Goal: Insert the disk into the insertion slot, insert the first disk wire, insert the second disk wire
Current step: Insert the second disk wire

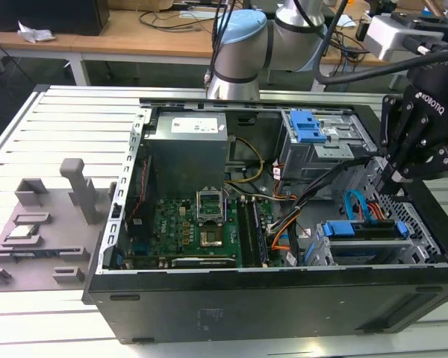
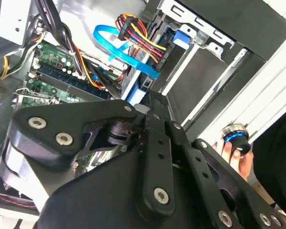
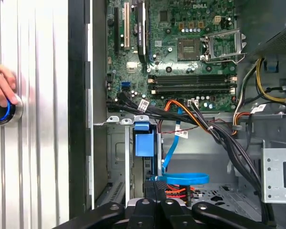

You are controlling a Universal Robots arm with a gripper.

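The disk [image 1: 364, 228], in its bright blue carrier [image 3: 144, 143], lies inside the insertion slot [image 1: 358, 257], a low grey cage at the case's front corner on the exterior view's right. A flat blue wire [image 1: 356, 205] loops above the disk's end [image 2: 115, 40] [image 3: 183, 179]. A red, yellow and black wire bundle [image 2: 138, 36] runs down to the same end. My gripper [image 1: 394, 185] hangs just above that end with its fingers [image 2: 155, 124] pressed together, tips close to the blue wire's plug [image 2: 139, 93]. I cannot tell whether the tips touch the plug.
A taller grey bay with a blue latch [image 1: 310, 127] stands behind the slot. Black cable bundles [image 3: 219, 136] cross between the motherboard [image 1: 201, 224] and the drive area. A person's hand [image 3: 0, 88] rests on a blue-ringed button [image 2: 234, 136] on the slatted table outside the case.
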